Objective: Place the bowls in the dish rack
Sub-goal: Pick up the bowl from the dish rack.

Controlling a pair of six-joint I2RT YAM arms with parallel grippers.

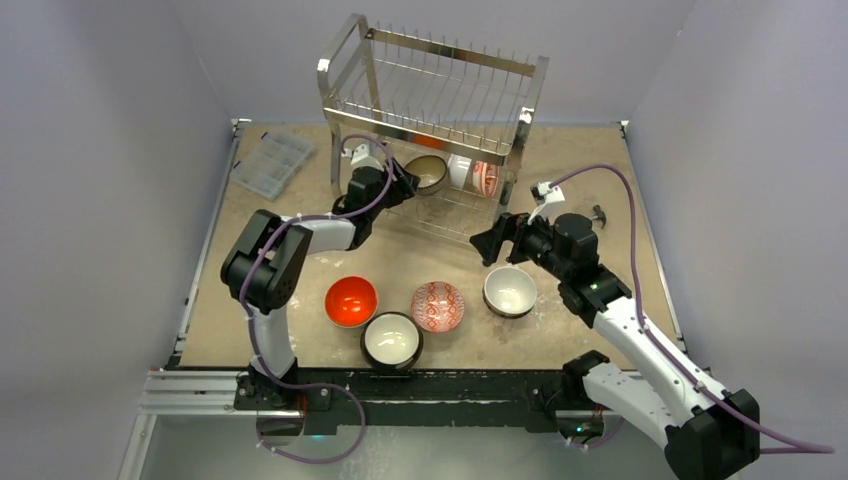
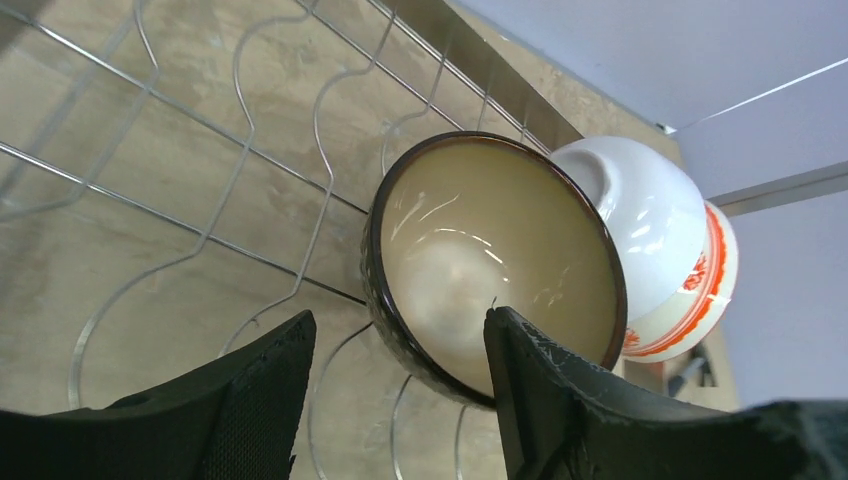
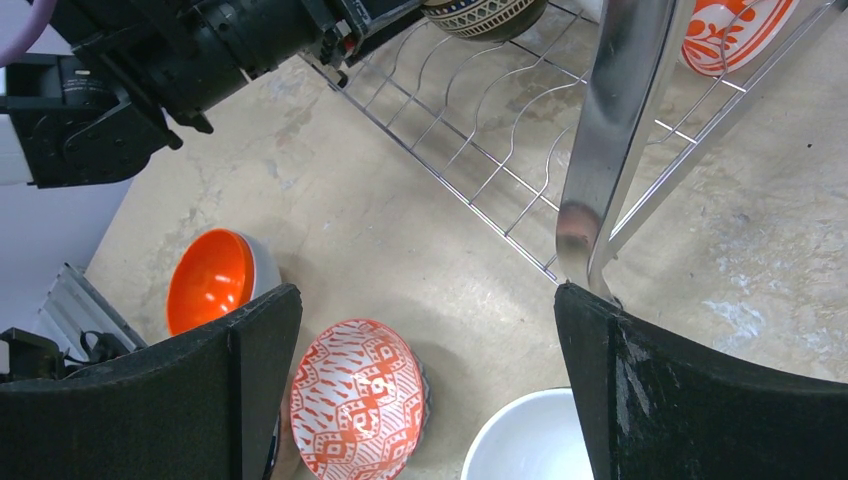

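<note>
The steel dish rack (image 1: 433, 47) stands at the back centre. On its lower tier a dark-rimmed cream bowl (image 1: 431, 173) stands on edge, then a white bowl (image 1: 460, 170) and a red-patterned bowl (image 1: 485, 178). My left gripper (image 1: 405, 183) is part open, its fingers straddling the near rim of the dark-rimmed bowl (image 2: 500, 250) and closing on it. My right gripper (image 1: 487, 245) is open and empty, hovering by the rack's front right leg (image 3: 612, 130). On the table lie an orange bowl (image 1: 351, 301), a dark-rimmed white bowl (image 1: 392, 340), a red-patterned bowl (image 1: 438, 306) and a white bowl (image 1: 510, 291).
A flat clear plastic compartment box (image 1: 272, 162) lies at the far left by the table edge. In the right wrist view the red-patterned bowl (image 3: 355, 410), the white bowl (image 3: 530, 445) and the orange bowl (image 3: 210, 280) lie below my fingers.
</note>
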